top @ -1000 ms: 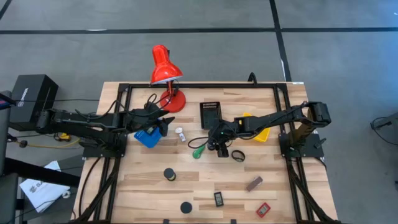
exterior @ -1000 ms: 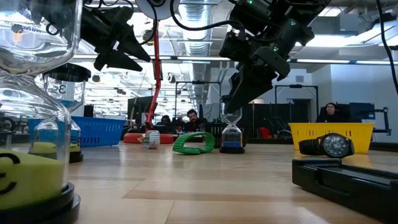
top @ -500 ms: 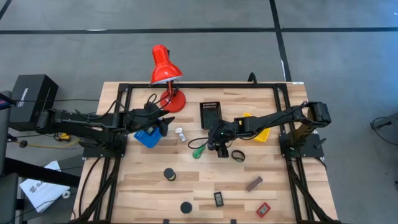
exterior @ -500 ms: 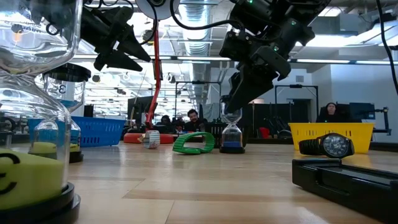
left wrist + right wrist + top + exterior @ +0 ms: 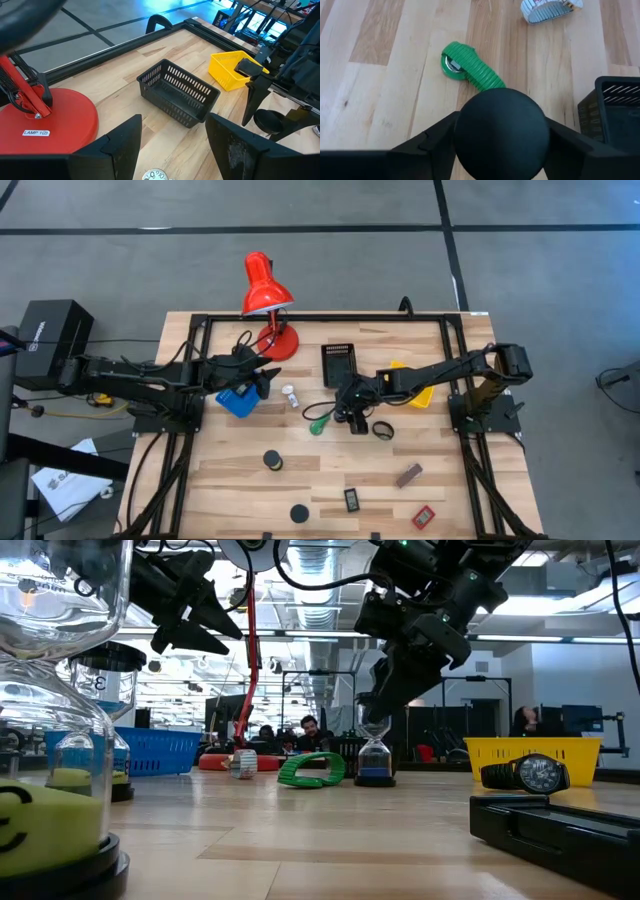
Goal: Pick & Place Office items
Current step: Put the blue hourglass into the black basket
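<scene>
My right gripper (image 5: pixel 352 416) hangs over the table's middle, its fingers closed around the round black top of a small hourglass (image 5: pixel 373 755) that stands on its base. Next to it lie a green ribbed wristwatch (image 5: pixel 470 70) and a white wristwatch (image 5: pixel 290 395). A black wristwatch (image 5: pixel 383 430) lies just to the right. Near the front edge are two black-capped hourglasses (image 5: pixel 272 461), a brown block (image 5: pixel 407 475), a black rectangular piece (image 5: pixel 351 499) and a red tag (image 5: pixel 423 517). My left gripper (image 5: pixel 172 145) is open and holds nothing, raised over the blue bin (image 5: pixel 238 400). My right gripper pinches the hourglass's round black top cap (image 5: pixel 501 132) between its two fingers, one on each side. The fingers slant down from the table's right. The hourglass stays upright with its base (image 5: pixel 373 780) on the table.
A red desk lamp (image 5: pixel 268 295) stands at the far left. A black bin (image 5: pixel 338 363) sits behind the right gripper and a yellow bin (image 5: pixel 420 392) under the right arm. In the low view, a large hourglass (image 5: pixel 55 740) fills the near left.
</scene>
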